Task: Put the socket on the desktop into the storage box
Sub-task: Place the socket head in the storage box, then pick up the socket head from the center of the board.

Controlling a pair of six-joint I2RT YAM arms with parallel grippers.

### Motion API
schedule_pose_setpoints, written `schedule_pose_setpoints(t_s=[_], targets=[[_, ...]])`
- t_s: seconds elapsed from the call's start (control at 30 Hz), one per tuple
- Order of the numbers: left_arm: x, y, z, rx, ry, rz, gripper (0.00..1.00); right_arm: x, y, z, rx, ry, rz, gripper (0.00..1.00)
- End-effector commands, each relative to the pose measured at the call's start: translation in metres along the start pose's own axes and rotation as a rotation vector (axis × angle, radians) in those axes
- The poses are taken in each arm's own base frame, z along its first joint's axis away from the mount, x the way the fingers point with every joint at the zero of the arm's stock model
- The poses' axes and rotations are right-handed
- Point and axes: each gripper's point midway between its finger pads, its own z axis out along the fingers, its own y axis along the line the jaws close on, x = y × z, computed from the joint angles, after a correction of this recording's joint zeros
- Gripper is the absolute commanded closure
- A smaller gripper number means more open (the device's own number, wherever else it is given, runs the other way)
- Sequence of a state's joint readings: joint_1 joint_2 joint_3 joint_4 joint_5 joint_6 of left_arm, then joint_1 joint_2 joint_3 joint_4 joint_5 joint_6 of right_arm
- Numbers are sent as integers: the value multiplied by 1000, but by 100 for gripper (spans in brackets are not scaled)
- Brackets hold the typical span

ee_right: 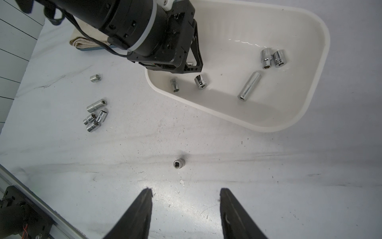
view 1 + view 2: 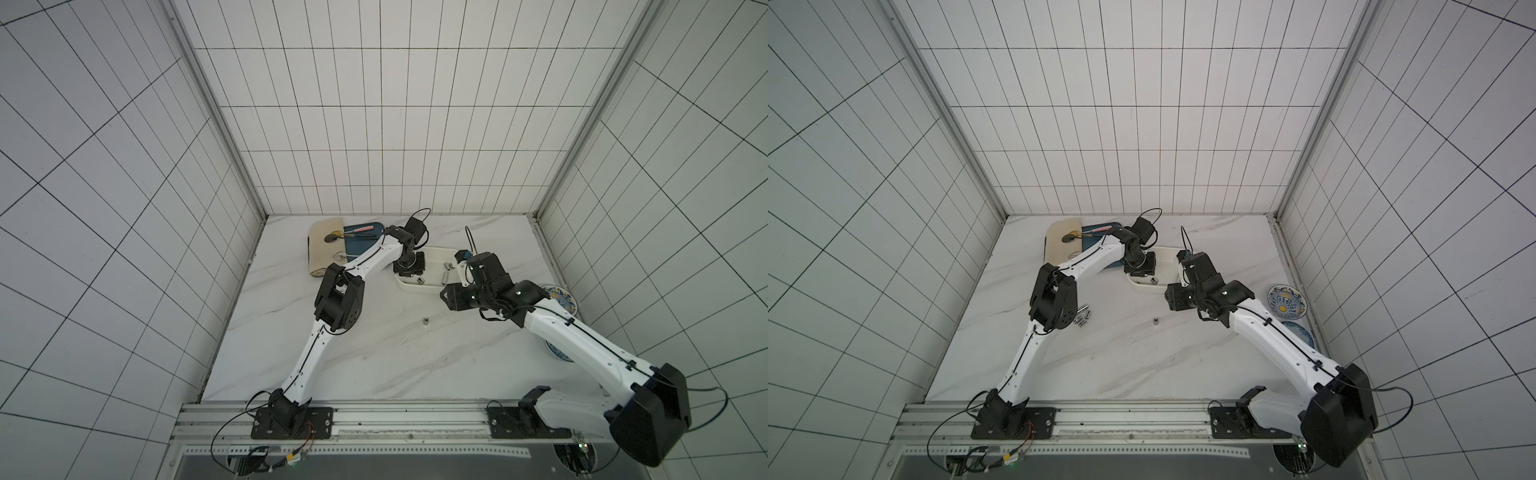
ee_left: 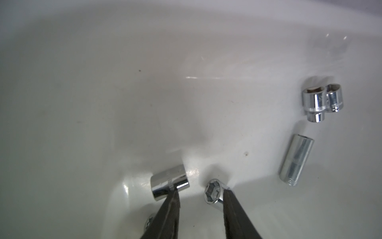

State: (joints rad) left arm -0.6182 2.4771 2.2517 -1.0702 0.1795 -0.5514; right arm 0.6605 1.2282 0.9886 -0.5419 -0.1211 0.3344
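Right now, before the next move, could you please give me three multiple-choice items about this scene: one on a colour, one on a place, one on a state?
1. What colour is the storage box?
A) blue B) white C) black
2. Where is the lone socket nearest the right gripper?
A) on the bare table B) inside the storage box C) between the jaws of the right gripper
3. How is the right gripper?
A) shut on the lone socket B) shut, empty C) open, empty

Answers: 1 B, its walls and floor are white. 2 A, it stands alone on the table, outside the storage box. 3 C, its jaws stand apart with nothing between them.
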Motion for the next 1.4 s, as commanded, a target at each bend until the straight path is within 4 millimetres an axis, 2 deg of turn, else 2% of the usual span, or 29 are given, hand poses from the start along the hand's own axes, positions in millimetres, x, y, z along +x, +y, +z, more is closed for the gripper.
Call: schedule_pose_setpoints(t_s=[0.0, 0.33, 0.4, 0.47, 0.57, 0.7, 0.93, 1.3, 1.37], targets=[[-11, -10, -25, 17, -65, 25, 62, 6, -3, 4, -4, 16, 19, 44], [-9, -9, -62, 15, -128, 31, 51, 2, 4, -1, -22, 11, 6, 44], [-9, -5, -69, 11, -142, 23, 51, 1, 8, -1, -23, 11, -10, 43], [-7, -1, -77, 4, -156, 17, 45, 0, 13, -2, -31, 12, -25, 42], [-3, 9, -90, -13, -174, 3, 45, -2, 21, -1, -44, 15, -42, 40], [6, 29, -106, -17, -201, -37, 44, -5, 35, 1, -74, 12, -73, 40], [29, 76, -127, -65, -234, -118, 44, -8, 61, 9, -118, 25, -127, 40], [59, 151, -136, -162, -238, -264, 44, -9, 101, 26, -161, 50, -205, 40], [61, 164, -137, -184, -239, -288, 40, -9, 108, 28, -169, 54, -221, 40]])
